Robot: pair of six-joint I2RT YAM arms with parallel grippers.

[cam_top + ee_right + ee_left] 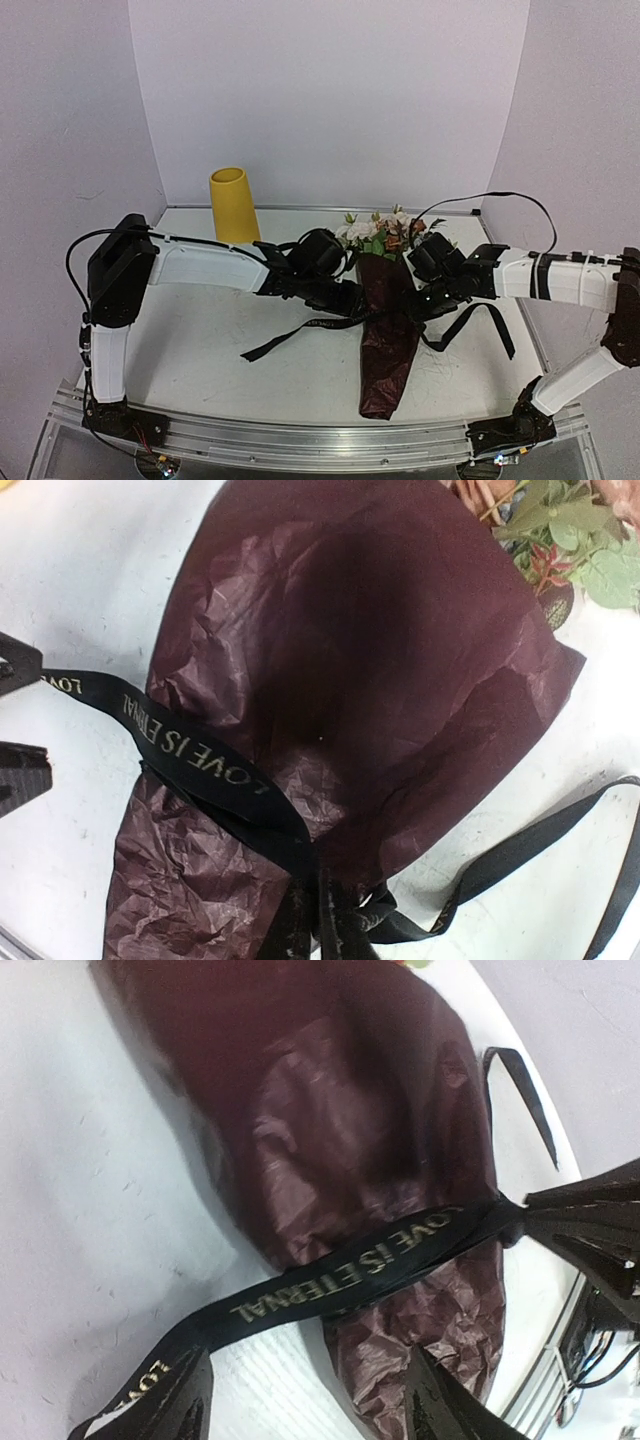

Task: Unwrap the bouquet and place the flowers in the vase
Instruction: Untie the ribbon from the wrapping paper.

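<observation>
Right hand (pixel 316 905) pinches the black ribbon (pixel 190 750) crossing the bouquet (pixel 380 680); left hand (pixel 310 1365) hovers spread beside the wrapping.

Between the left pincer (pixel 355 300) and the right pincer (pixel 422 303), the dark red wrapping (pixel 388 345) hides every stem. From above, you cannot make out either pincer's fingertips against the dark paper. In the right wrist view, the fingers (pixel 300 930) blur into the black ribbon (pixel 190 745) at the bottom edge. In the left wrist view, the wrapping runs off the top, away from the pincer.
</observation>
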